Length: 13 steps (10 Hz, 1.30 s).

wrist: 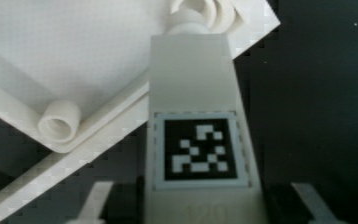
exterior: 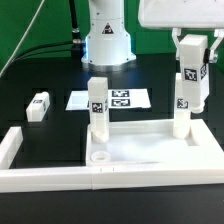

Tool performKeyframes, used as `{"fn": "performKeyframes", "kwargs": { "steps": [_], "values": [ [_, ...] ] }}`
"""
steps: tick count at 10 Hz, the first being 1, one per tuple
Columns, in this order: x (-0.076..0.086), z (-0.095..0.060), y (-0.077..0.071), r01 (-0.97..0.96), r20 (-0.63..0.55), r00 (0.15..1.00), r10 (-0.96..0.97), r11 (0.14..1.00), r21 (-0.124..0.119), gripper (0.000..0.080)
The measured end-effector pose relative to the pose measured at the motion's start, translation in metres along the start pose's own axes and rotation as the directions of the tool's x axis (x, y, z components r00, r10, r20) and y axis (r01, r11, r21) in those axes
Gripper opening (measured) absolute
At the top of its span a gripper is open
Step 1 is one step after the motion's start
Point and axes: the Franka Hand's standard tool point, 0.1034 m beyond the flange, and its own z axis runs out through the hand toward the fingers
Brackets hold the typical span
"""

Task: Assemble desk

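Exterior view: your gripper (exterior: pixel 193 66) clamps tagged leg (exterior: pixel 183 112), jaws narrow, leg upright in the air.

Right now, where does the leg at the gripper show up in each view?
Exterior view: the leg hangs upright in the air above the far corner of the tabletop, on the exterior view's right, under the gripper.
Wrist view: the leg runs through the picture's centre, tag facing the camera.
Shared landmark: the tabletop beside the leg.
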Motion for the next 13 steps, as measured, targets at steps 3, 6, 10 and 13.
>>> {"fn": "performKeyframes", "kwargs": {
  "steps": [3,6,10,13],
  "values": [
    [0.002,0.019,-0.011,0.041,-0.04,0.998,-0.041,0.999,-0.002,0.0289],
    [0.003,0.031,-0.012,0.04,-0.036,0.999,-0.041,0.999,-0.009,0.0289],
    [-0.011,0.05,-0.005,0.0,0.0,1.0,0.0,1.0,-0.022,0.0289],
    [-0.015,0.055,0.0,0.009,0.017,1.0,-0.009,1.0,-0.029,0.0289]
  ]
}}
